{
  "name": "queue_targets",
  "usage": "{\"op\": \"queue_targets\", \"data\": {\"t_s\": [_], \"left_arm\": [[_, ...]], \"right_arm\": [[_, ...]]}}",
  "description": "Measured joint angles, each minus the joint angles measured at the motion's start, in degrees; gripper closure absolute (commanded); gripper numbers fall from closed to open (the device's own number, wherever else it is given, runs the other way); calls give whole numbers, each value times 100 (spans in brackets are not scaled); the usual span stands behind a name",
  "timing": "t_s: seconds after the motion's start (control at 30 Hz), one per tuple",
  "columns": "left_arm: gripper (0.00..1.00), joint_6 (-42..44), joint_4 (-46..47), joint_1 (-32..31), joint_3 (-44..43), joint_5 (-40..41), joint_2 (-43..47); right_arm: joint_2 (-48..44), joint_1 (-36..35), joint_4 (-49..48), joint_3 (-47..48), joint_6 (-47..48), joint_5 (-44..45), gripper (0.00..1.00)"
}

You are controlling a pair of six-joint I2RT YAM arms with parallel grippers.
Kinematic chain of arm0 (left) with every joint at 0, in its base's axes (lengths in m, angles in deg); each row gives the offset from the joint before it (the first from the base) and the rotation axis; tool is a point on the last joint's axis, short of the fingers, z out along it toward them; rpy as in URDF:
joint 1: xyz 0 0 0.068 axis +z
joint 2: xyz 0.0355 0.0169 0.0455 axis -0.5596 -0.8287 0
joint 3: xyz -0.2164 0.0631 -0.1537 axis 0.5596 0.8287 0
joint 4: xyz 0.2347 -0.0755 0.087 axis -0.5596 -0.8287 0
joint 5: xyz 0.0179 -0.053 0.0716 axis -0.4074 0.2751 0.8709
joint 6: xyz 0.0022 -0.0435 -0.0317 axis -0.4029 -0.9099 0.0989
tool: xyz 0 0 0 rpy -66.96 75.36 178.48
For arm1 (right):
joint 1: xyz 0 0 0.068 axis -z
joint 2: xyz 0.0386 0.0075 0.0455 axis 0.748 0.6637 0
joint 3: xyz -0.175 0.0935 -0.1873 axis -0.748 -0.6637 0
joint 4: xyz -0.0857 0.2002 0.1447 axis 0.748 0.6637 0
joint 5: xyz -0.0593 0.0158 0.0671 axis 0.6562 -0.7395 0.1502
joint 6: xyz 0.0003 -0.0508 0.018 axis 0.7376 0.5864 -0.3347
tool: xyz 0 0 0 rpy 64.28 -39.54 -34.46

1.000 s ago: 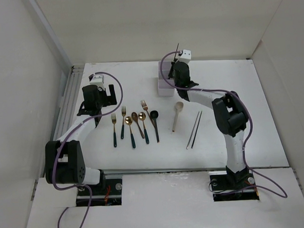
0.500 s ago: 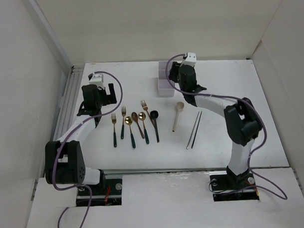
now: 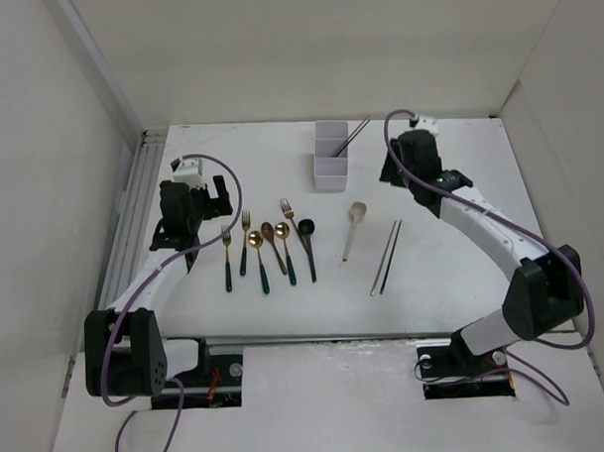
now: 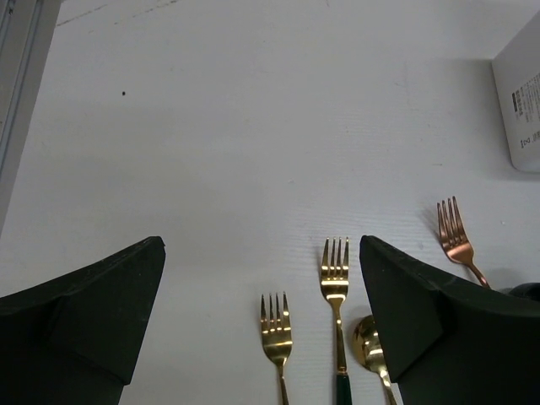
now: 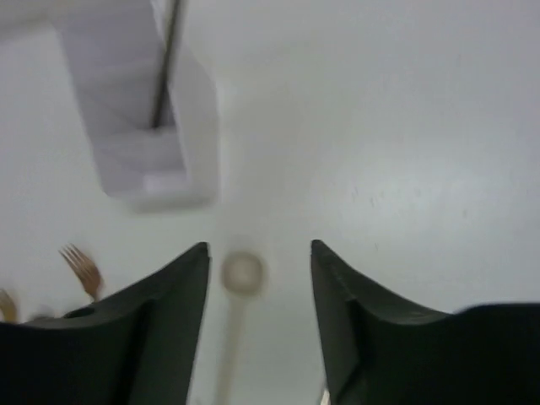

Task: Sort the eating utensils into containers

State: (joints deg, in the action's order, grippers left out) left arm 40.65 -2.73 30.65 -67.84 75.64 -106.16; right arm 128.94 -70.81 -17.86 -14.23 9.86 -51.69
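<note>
Progress: barely started. Two thin grey sticks are in the white organizer (image 3: pixel 330 175), leaning out over the far-right rim. They read as a pair of chopsticks, but I can't tell which of the three cells they sit in.

Still on the table (image 3: pixel 463 280), in a loose row near the middle:
- two gold forks (image 4: pixel 335 270) with dark handles
- three gold/copper-toned spoons (image 3: pixel 282 237), slim, dark handles
- copper fork (image 4: pixel 453 232), tines pointing away from the arms
- black spoon (image 3: pixel 307 234), matte, with a round bowl
- pale spoon (image 3: pixel 354 224), off-white and dull, could be wood or plastic
- pair of grey chopsticks (image 3: pixel 386 255), parallel and just beside each other, right of the pale spoon

Left gripper (image 4: pixel 261 253): fingers spread wide, nothing in them, hovering just behind the fork tines.

Right gripper (image 5: pixel 257 253): also spread and empty. It sits right of the organizer, clear of it, with the pale spoon's bowl showing between the fingers in the wrist view. That view is blurred, so take the detail loosely.

Materials: the organizer is smooth white plastic, three square cells joined in a line. The metal utensils are polished and thin and lie flat on a matte white top. My guess is they'll be fiddly to pinch off the surface.
</note>
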Motion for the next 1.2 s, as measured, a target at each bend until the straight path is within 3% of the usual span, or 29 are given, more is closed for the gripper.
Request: {"op": "queue_targets", "data": {"t_s": [0.13,0.3,0.33,0.37,0.43,0.57,0.97,1.2], "left_arm": [[0,-149,37,0,234,-26,186],[0,-282,-11,0,459,-90,544],[0,-304,-11,0,485,-101,608],[0,-321,-17,0,509,-111,675],[0,-343,-50,0,544,-127,796],[0,-387,-114,0,557,-136,944],[0,-385,-378,0,570,-138,1088],[0,-385,-433,0,586,-136,1130]], "right_arm": [[260,79,787,-1019,-321,-717,57],[214,369,1285,-1882,-448,-1687,44],[144,487,1281,-1980,-452,-1821,34],[68,588,1270,-2070,-476,-1921,31],[-52,748,1261,-2210,-468,-2011,30],[-46,776,1150,-2448,-463,-2094,52],[289,772,898,-2555,-376,-2155,52],[638,627,1032,-2166,-378,-1908,52]]}}
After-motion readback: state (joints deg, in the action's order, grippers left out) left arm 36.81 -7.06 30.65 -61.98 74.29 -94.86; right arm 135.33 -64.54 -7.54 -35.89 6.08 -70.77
